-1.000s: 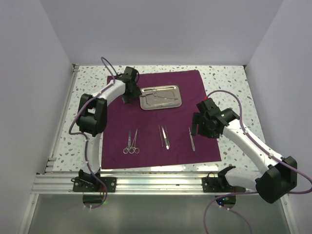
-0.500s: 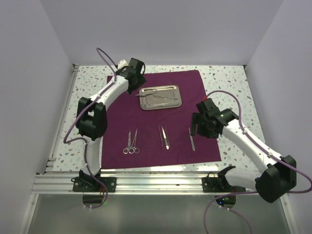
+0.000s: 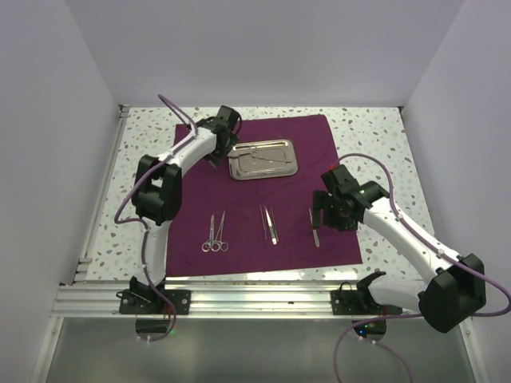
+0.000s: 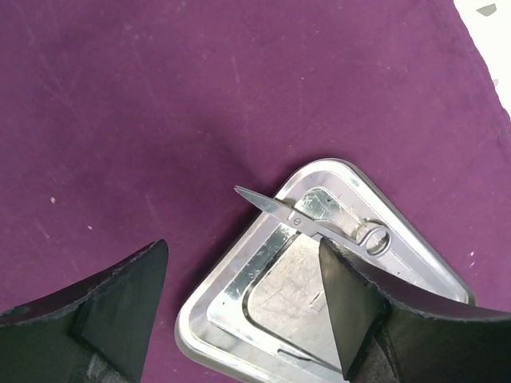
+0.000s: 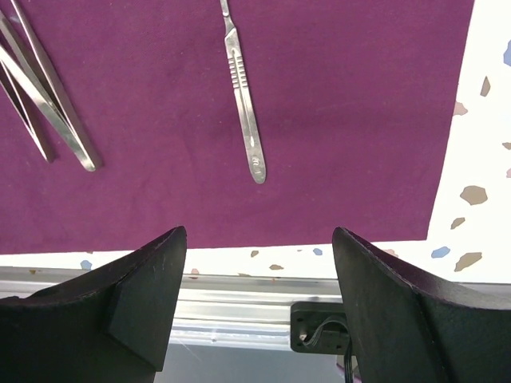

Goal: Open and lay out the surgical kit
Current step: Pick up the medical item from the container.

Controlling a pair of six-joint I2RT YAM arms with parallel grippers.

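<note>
Bright, even light is coming from overhead; shadows on the purple cloth (image 3: 247, 191) are showing soft and short; the steel tray (image 4: 263, 303) is throwing patchy glare in the left wrist view, though its scratches are reading sharp; the dark fingers (image 4: 112, 311) in both wrist views are rendering nearly black, with little detail; the desk (image 5: 471, 159) is reading very bright beside the cloth.

Dark purple cloth (image 3: 247, 195); shiny silver steel tray (image 3: 239, 168); white bench (image 3: 375, 132) speckled with grey, brown and blue flecks.
</note>
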